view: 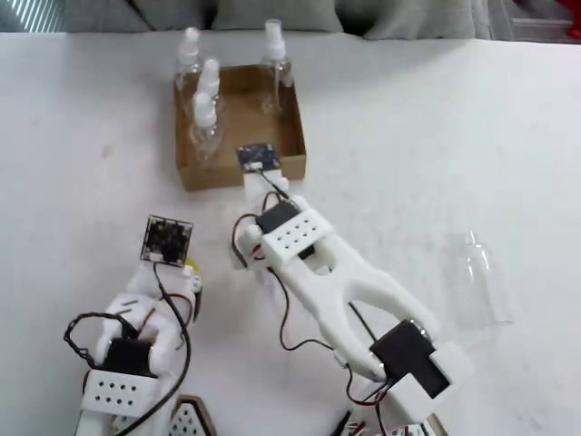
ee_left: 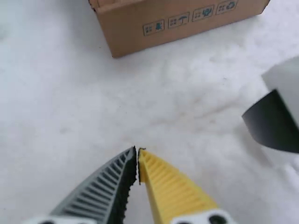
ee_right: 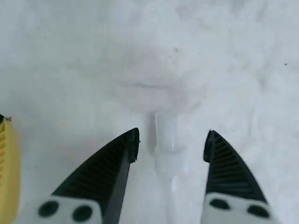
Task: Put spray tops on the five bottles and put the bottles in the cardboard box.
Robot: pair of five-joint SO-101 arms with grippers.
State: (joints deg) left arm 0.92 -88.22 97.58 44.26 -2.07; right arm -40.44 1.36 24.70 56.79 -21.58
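Straddling a probable spray top (ee_right: 169, 154), right hand (ee_right: 173, 135) spread; left hand (ee_left: 138, 156) beside

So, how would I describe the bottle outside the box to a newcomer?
Find the cardboard box at the far middle, then look right, past the right arm. A clear bottle lies alone on its side. The upright bottles at the box wear white spray tops; this one has none.

Matt cardboard box (view: 209, 174); bottles (view: 204, 132) clear, probably glossy plastic.
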